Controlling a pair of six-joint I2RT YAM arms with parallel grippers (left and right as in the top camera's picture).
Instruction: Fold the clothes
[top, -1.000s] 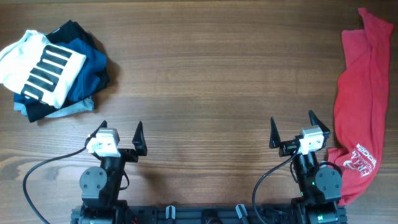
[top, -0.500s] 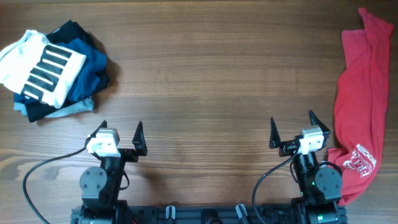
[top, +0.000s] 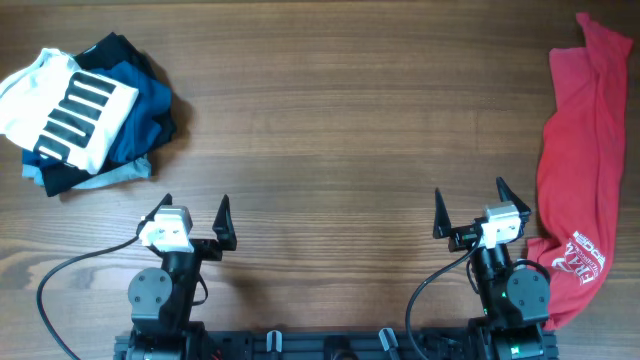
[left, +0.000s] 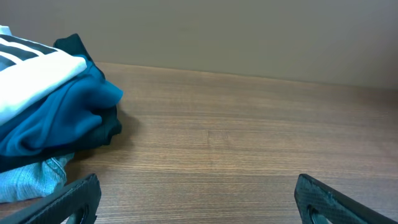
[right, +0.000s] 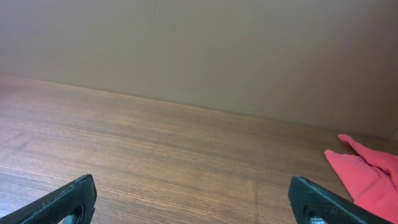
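L claw (top: 195, 202) wide, pile (top: 75, 110) well up-left | R claw (top: 469, 192) wide, red tee (top: 580, 150) beside, touching?

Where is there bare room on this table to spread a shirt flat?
The whole middle of the brown wooden table is bare, bordered by the folded white, blue and black shirt pile at left and the crumpled red cotton T-shirt at right. The strip between the left hand and right hand is also free. Both side edges are crowded.

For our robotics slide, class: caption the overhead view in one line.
Left end effector and right end effector open; stacked clothes far left, red shirt far right.
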